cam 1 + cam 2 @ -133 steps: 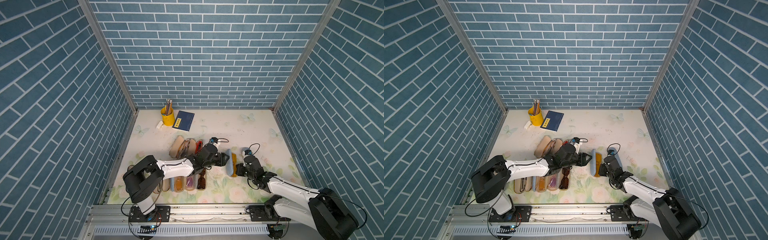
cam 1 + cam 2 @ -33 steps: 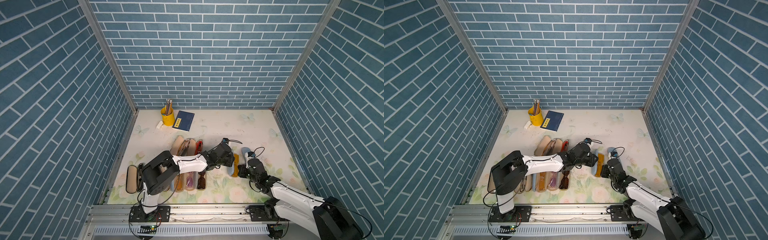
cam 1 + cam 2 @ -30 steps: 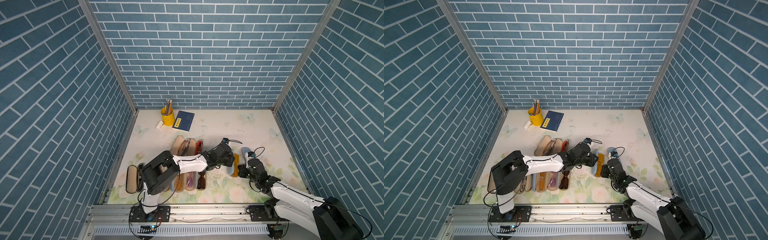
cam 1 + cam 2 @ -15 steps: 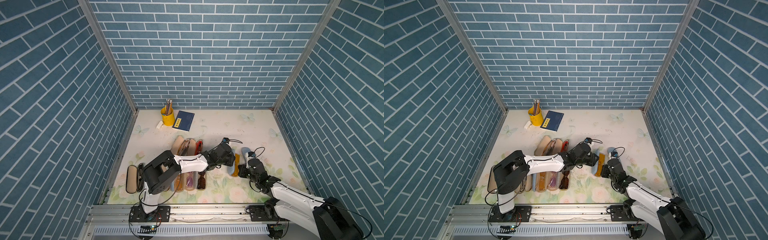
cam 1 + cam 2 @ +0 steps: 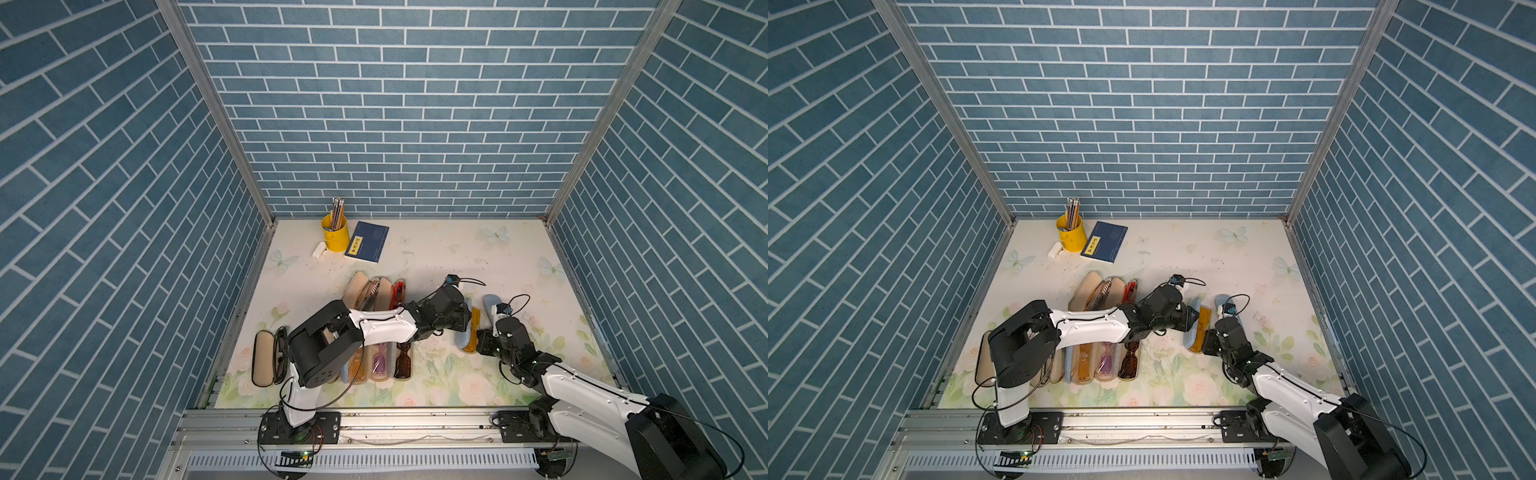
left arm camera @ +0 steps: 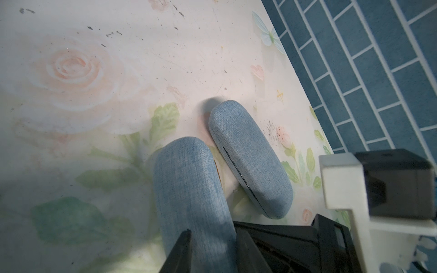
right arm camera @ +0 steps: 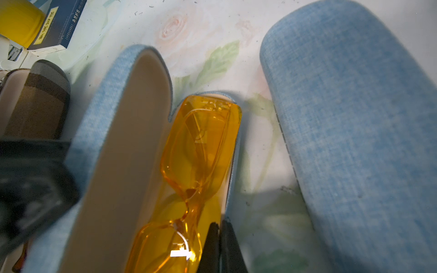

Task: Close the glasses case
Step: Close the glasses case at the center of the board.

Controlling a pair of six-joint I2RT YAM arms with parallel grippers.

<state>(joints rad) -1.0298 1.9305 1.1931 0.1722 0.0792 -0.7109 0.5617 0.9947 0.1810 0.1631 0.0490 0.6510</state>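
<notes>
Light-blue fabric glasses case is lying open right of counter centre, beige lining showing, orange glasses sitting inside. Left gripper jaws are pinching the raised lid. Right gripper jaws are clenched on nothing, tips at the base rim. Closed blue case is lying just beside; bare counter is stretching toward the back wall.

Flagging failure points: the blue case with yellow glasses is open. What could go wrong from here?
The shut right pincer sits at the open case beside the glasses; the lid could come down on it. The glasses seem to overhang its far rim, so the lid may catch instead of latching. The left pincer, at the lid, might shove the case against the closed case.
</notes>
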